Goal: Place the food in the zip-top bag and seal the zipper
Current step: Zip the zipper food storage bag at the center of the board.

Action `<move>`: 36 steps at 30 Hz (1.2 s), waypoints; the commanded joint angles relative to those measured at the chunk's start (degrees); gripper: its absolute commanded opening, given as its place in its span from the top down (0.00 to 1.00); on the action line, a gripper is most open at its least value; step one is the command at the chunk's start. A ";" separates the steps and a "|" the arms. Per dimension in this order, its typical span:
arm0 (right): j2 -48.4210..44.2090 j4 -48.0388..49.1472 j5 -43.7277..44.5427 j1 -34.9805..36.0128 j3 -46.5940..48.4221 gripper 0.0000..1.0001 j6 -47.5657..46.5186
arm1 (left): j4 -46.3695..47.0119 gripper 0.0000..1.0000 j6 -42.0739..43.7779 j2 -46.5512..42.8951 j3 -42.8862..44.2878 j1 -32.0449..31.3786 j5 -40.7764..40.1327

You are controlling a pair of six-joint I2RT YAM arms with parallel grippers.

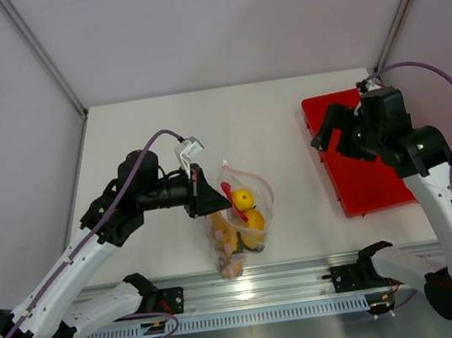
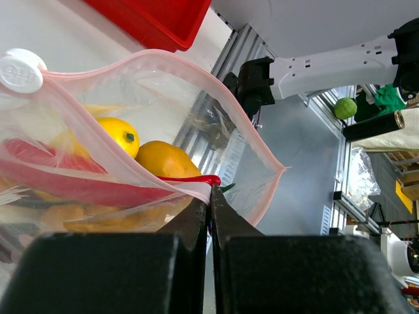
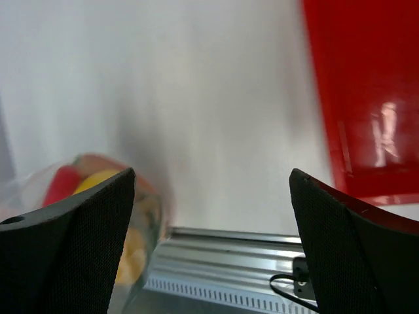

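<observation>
The zip-top bag hangs over the table's near edge with its mouth open. My left gripper is shut on its upper rim. In the left wrist view the jaws pinch the film just under the pink zipper, whose two strips stand apart. A white slider sits at one end of the strip. Inside lies the food: a yellow lemon, a yellow mango and a red chili. My right gripper hovers open and empty above the red tray's left side. Its wrist view shows the bag blurred at the far left.
A red rectangular tray lies at the right of the table and also shows in the right wrist view. An aluminium rail runs along the near edge below the bag.
</observation>
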 commanded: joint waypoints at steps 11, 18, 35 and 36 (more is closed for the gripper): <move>3.65 7.81 8.35 -26.14 -22.36 0.04 2.18 | 12.04 0.99 -6.31 -6.33 -8.79 0.39 5.41; 6.81 10.01 8.00 -27.29 -29.84 0.04 2.80 | 10.11 1.00 -6.84 -8.44 -10.12 0.39 6.56; 4.62 14.58 -2.54 -27.38 -34.85 0.05 7.99 | 2.98 0.99 -9.56 -16.53 -9.59 0.39 3.22; 4.44 14.15 -3.25 -26.94 -34.59 0.06 7.38 | 2.98 0.99 -9.48 -16.97 -9.50 0.39 2.43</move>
